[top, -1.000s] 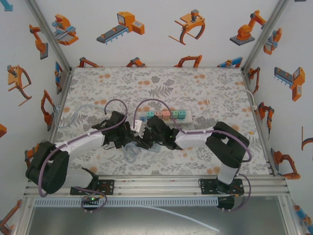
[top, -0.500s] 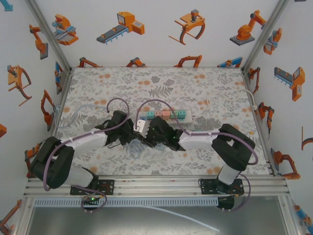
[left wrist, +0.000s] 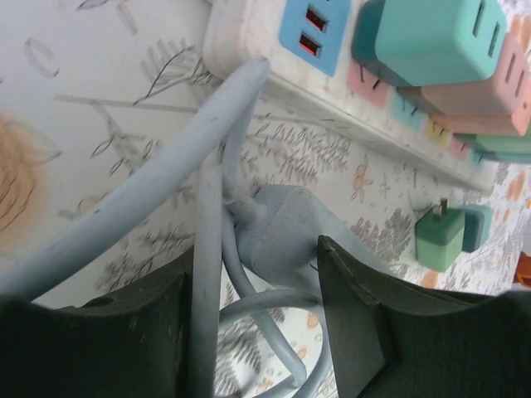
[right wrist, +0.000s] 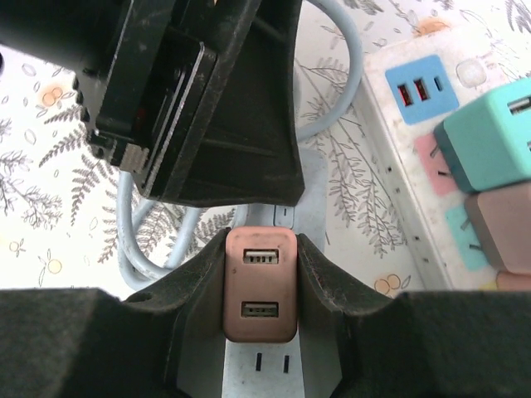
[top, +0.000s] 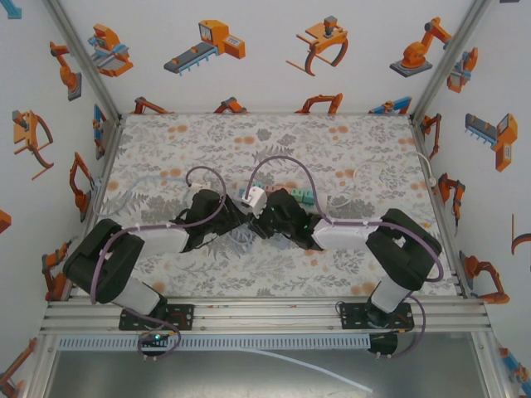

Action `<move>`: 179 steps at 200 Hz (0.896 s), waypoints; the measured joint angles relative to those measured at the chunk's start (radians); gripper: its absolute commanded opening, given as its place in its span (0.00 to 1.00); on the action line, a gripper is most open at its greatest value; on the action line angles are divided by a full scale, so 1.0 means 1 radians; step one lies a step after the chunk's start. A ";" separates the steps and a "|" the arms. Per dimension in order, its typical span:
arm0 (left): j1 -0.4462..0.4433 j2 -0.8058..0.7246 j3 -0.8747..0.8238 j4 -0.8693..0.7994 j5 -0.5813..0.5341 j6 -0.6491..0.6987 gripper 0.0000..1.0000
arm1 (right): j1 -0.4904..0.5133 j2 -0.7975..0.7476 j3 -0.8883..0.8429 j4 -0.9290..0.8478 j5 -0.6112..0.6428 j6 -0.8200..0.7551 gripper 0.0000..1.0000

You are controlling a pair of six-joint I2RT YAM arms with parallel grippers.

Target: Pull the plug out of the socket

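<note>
Your floral counter [top: 357,157] carries everything, and your two arms reach in from the near corners and meet at its middle, the left arm [top: 149,240] angling right and the right arm [top: 357,235] angling left.

Just beyond their wrists you have the white strip [left wrist: 245,33], its blue USB panel at the near end and a row of coloured adapters plugged in along it, the teal one [left wrist: 431,41] first.

Beside that strip lies a grey socket [right wrist: 272,377], with a grey cable [left wrist: 141,195] curving from the white strip's end and looping on the counter around it.

Your left gripper [left wrist: 253,269] straddles the grey socket and a strand of the cable. Its jaws stand about half open with the grey body between them. The right-hand finger [left wrist: 365,315] looks to be against the socket, but you cannot tell whether the jaws are truly pinching it.

Your right gripper [right wrist: 261,265] is clamped on the plug [right wrist: 260,286], a pink block with two USB ports facing the camera, one finger on each side. The plug sits on the grey socket, just ahead of a pair of empty slots, right below the left gripper's black body.

A small green adapter [left wrist: 438,238] lies loose on the counter near the white strip, prongs up.
</note>
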 measured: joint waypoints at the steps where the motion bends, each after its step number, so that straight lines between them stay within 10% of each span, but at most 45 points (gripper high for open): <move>1: 0.000 0.002 0.001 0.003 0.000 0.000 0.51 | 0.000 0.000 0.000 0.000 0.001 0.002 0.00; 124: -0.011 0.080 0.034 0.102 -0.007 -0.004 0.52 | 0.049 -0.090 -0.035 -0.068 0.103 -0.064 0.00; 168: -0.027 -0.176 0.021 -0.306 -0.055 0.022 0.68 | 0.067 -0.077 -0.108 0.065 0.035 -0.004 0.00; 179: -0.028 -0.266 0.022 -0.481 -0.085 0.039 0.72 | 0.069 -0.064 -0.111 0.085 0.019 0.008 0.16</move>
